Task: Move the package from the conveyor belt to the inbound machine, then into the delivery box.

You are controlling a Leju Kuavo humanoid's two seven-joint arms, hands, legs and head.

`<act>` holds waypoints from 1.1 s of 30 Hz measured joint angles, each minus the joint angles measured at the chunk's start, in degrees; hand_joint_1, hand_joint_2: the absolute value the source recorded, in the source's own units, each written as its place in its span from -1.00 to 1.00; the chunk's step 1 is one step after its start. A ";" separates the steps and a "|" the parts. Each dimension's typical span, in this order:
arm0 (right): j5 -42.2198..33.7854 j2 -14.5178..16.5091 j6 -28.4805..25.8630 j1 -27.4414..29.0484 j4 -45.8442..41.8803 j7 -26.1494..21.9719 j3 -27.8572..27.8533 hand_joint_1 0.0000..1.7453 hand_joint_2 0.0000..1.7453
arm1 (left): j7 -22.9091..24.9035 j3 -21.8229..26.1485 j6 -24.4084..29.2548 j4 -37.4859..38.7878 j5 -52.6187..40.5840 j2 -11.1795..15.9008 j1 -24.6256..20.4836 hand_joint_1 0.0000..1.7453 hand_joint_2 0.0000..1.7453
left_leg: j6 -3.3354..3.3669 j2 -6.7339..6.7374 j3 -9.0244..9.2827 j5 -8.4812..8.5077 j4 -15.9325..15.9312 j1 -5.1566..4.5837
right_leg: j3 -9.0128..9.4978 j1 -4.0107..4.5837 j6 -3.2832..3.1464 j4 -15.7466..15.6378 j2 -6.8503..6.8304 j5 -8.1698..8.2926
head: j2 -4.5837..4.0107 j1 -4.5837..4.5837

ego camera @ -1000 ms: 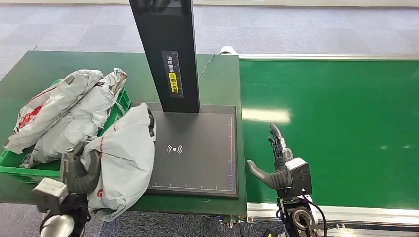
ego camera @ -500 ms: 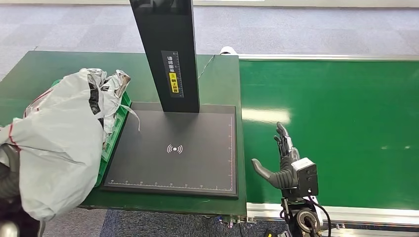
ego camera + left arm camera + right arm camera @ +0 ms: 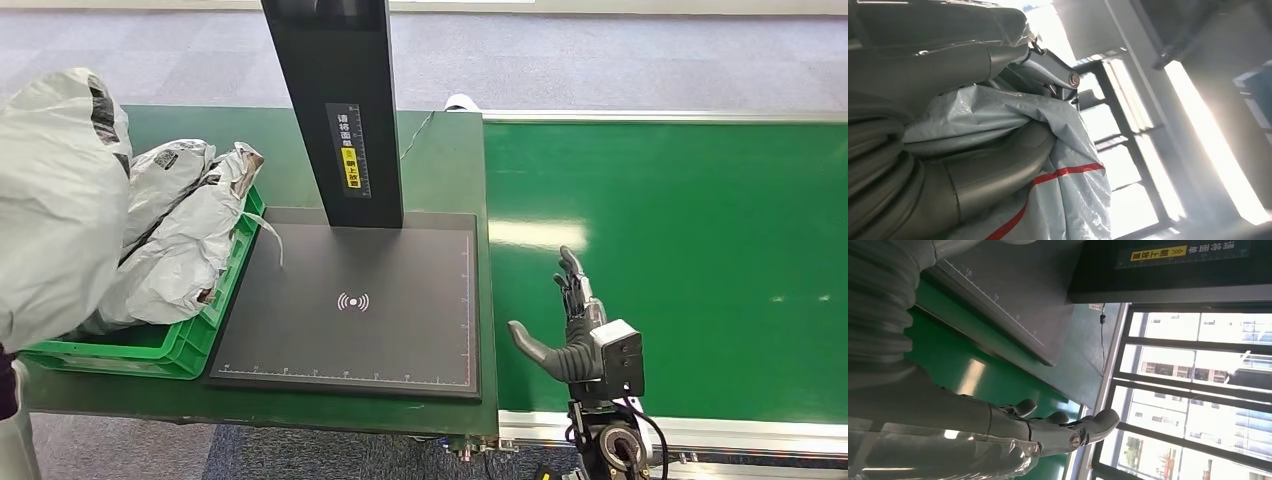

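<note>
Green crate [image 3: 150, 347] holds two packages [image 3: 185, 250]; left hand [image 3: 948, 165] grips a third package [image 3: 55, 190]

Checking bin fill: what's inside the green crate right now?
Two grey packages lie in the green crate, piled above its rim. The raised package held by the left hand covers the crate's left part.

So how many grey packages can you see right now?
3: one package held up by the left hand, two packages in the green bin. More may lie hidden beneath.
</note>
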 joint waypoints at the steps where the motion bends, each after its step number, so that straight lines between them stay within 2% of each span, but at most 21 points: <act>1: 0.16 0.17 0.10 -0.06 0.02 -0.07 -0.02 -1.00 1.00 | 0.67 0.06 0.53 2.55 -1.25 0.62 -1.55 1.00 1.00 | -0.01 0.00 0.00 0.02 0.00 0.00 | 0.00 0.00 -0.01 0.01 0.00 0.01 | 0.00 0.01; 7: 0.84 0.94 0.15 -0.20 0.08 -0.42 -0.20 -1.00 1.00 | 2.52 -0.04 3.84 19.35 -9.00 3.63 -9.13 1.00 1.00 | -0.02 0.02 0.00 0.04 0.00 -0.01 | -0.01 0.00 -0.05 0.02 0.01 0.05 | 0.00 0.01; 14: 1.05 1.49 0.09 -0.22 0.15 -0.48 -0.75 -1.00 1.00 | 3.51 -0.91 5.88 38.52 -16.74 4.99 -15.11 1.00 1.00 | -0.02 0.03 -0.06 0.03 0.00 -0.01 | -0.08 0.00 -0.05 0.02 0.02 0.05 | 0.00 0.02; 22: 1.72 2.15 0.33 -0.33 0.96 -0.80 -0.96 -1.00 1.00 | 3.18 -4.16 7.04 52.65 -23.52 5.55 -16.97 1.00 1.00 | -0.02 0.03 -0.06 0.03 0.00 -0.01 | -0.06 -0.01 -0.06 0.02 0.01 0.04 | 0.00 0.01; 23: 1.74 2.15 0.41 -0.43 1.08 -0.81 -0.97 -1.00 1.00 | 3.18 -4.62 6.97 53.74 -23.98 5.65 -17.00 0.61 1.00 | -0.02 0.03 -0.06 0.03 0.00 -0.01 | -0.06 -0.01 -0.06 0.02 0.01 0.04 | 0.00 0.01; 26: 1.74 2.15 0.73 -0.83 1.33 -0.80 -0.99 -1.00 1.00 | 3.18 -5.87 6.36 55.99 -24.79 6.01 -17.05 -0.88 1.00 | -0.02 0.03 -0.04 0.04 0.00 -0.01 | -0.03 -0.01 -0.06 0.02 0.01 0.05 | 0.00 0.01; 27: 1.69 2.13 0.90 -0.97 1.39 -0.77 -1.00 -1.00 1.00 | 3.18 -6.21 6.02 56.40 -24.84 6.14 -17.04 -0.98 1.00 | -0.02 0.02 -0.04 0.04 0.00 -0.01 | -0.02 -0.01 -0.06 0.02 0.00 0.05 | 0.00 0.01; 28: 1.61 2.10 1.03 -1.10 1.44 -0.71 -1.01 -1.00 1.00 | 3.18 -6.50 5.62 56.68 -24.73 6.29 -17.01 -1.00 1.00 | -0.02 0.02 -0.03 0.05 0.00 -0.01 | -0.01 -0.01 -0.06 0.02 0.00 0.05 | 0.00 0.01; 33: 0.95 1.79 1.23 -1.28 1.48 -0.42 -1.04 -1.00 1.00 | 2.74 -7.46 3.85 55.36 -22.08 6.90 -15.39 -1.00 1.00 | -0.01 0.01 -0.03 0.06 0.00 -0.01 | 0.01 -0.01 -0.06 0.02 -0.01 0.05 | 0.00 0.02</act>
